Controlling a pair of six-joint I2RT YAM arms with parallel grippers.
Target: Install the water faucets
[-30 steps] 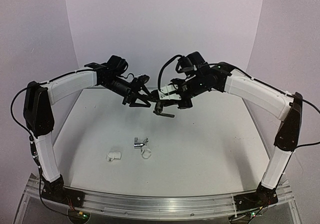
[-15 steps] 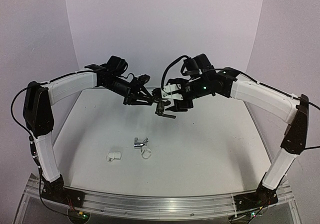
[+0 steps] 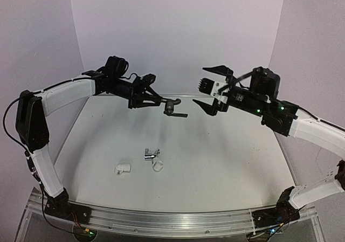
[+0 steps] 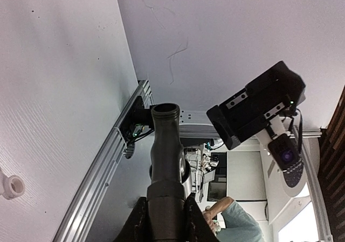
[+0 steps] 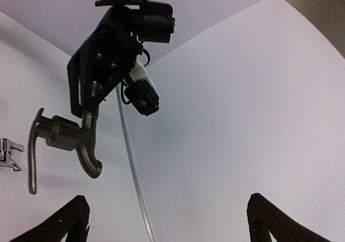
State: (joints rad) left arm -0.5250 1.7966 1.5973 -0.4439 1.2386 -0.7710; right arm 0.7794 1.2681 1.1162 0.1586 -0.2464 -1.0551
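Above the far middle of the table (image 3: pixel 226 156), the black faucet (image 3: pixel 173 108) hangs in the air. The left gripper (image 3: pixel 159 102) has its fingers closed tight on one end of it. The lever and the curved spout stick out free toward the right arm. Seen from the left wrist, the faucet's tube runs out from between the fingers to an open mouth. I cannot tell which end carries the thread.

The right gripper (image 3: pixel 209 88) faces the faucet from well apart, fingers spread wide and holding nothing. Lower down, on the table nearer the arms, the chrome faucet (image 3: pixel 150 154) lies just beside a small white ring (image 3: pixel 158 166). A white elbow fitting (image 3: pixel 122 169) sits a little to their left.

The step in hand looks like a handover of the black faucet just done, with the left arm now as the holder. That grip should stay firm so the faucet cannot twist in the fingers. The right arm would do best to pick up the fitting squarely. It should line the two axes up before any turning, since a crooked start risks crossing the threads. The thin lever is best left alone.
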